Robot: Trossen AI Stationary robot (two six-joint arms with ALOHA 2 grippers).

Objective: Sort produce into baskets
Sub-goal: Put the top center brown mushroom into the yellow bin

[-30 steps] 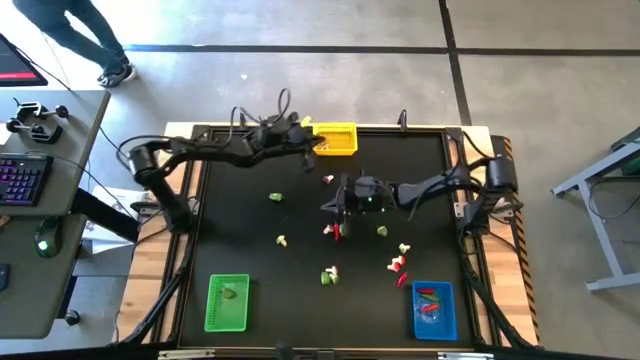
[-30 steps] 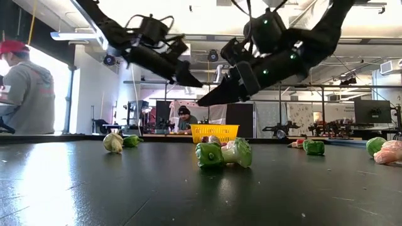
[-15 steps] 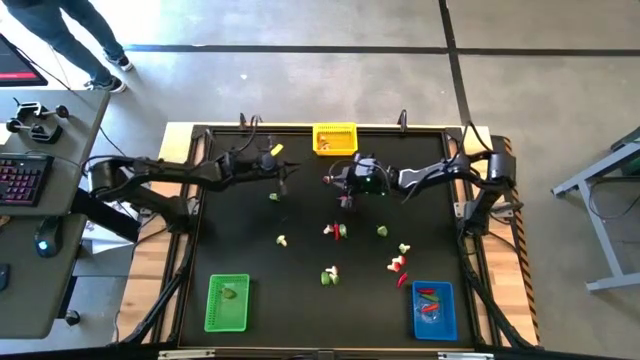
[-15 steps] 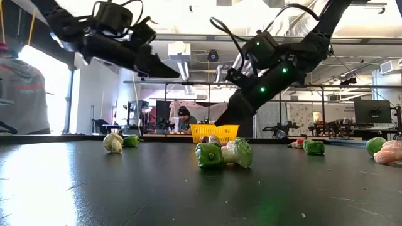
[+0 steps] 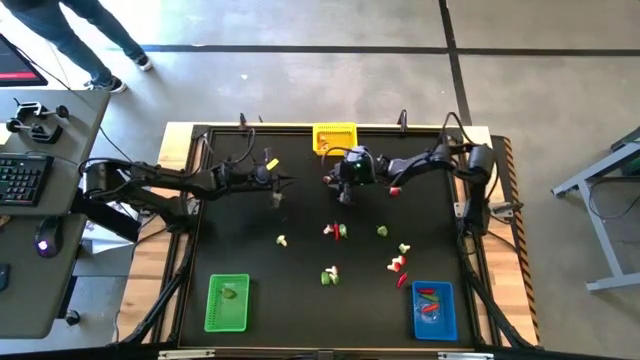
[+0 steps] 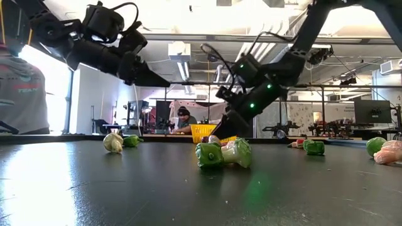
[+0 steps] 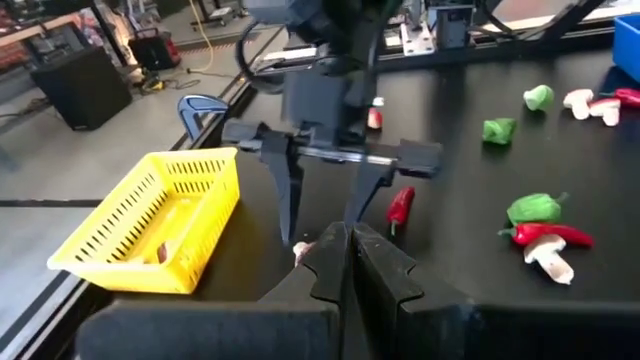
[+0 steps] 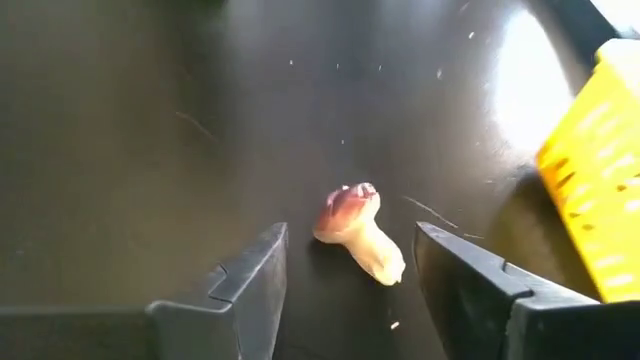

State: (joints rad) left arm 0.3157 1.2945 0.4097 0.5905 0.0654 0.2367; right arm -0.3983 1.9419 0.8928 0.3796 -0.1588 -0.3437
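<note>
A small whitish-tan mushroom piece with a reddish cap lies on the black table, close to the yellow basket. My right gripper is open and slants down over it, one finger on each side, touching nothing. The left wrist view shows those fingers above the piece. My left gripper is shut and holds nothing, raised over the table to the left of the right gripper. More produce lies mid-table. The green basket and blue basket stand at the near corners.
A red pepper lies just on the near side of the right gripper. Green and tan pieces sit mid-table, and others lie toward the right and left. The yellow basket holds a small piece. People stand in the room behind.
My left gripper has drawn back from the yellow basket toward the table's left edge and sunk a little, staying shut. My right gripper has gone toward the far edge and down, tipping steeper, and has opened over the mushroom piece.
</note>
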